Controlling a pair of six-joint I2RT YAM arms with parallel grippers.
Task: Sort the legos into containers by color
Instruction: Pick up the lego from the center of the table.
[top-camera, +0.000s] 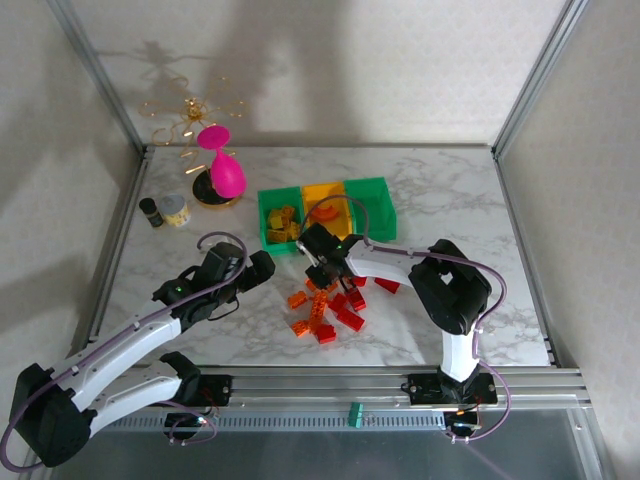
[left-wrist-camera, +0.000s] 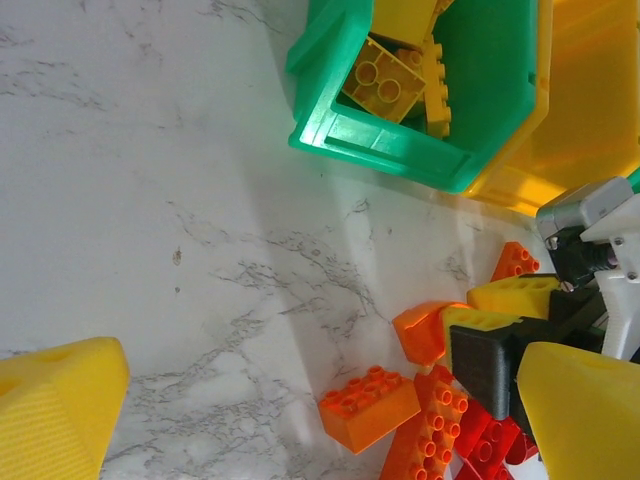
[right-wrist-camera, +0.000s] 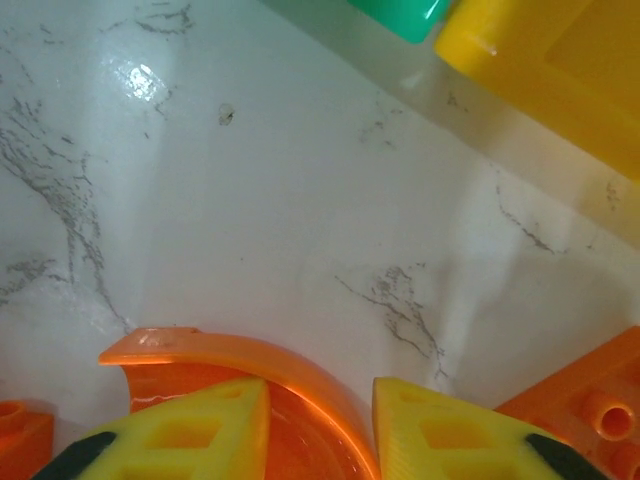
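Right tool (top-camera: 322, 265) sits centre frame in the top view, just below the row of bins. In the right wrist view the right tool (right-wrist-camera: 320, 420) has its yellow fingertips (right-wrist-camera: 190, 435) close together, closing around an orange curved plastic piece (right-wrist-camera: 230, 360) low over the white marble bench (right-wrist-camera: 250, 200).

Left tool (top-camera: 262, 268) is just left of it, pointing at the same spot. In the left wrist view the left tool (left-wrist-camera: 320, 400) is spread wide, one yellow pad at each bottom corner, nothing between them but bench and bricks.

Bins, upper centre of the top view, touching side by side:
- left green plastic bin (top-camera: 265, 215), holds yellow studded bricks (top-camera: 283, 222)
- middle yellow-orange plastic bin (top-camera: 322, 190), something orange inside, shape unclear
- right green plastic bin (top-camera: 380, 190), contents can't tell

Loose pile of orange and red studded bricks (top-camera: 325, 310) lies on the bench below the right tool, centre frame.

Left wrist view: the left green plastic bin (left-wrist-camera: 340, 130) is at top with the yellow studded bricks (left-wrist-camera: 385, 80) inside; an orange studded brick (left-wrist-camera: 370, 405) lies flat at bottom centre.

Upper left of the top view: pink balloon-shaped object (top-camera: 225, 172) and two small round tins (top-camera: 165, 210).
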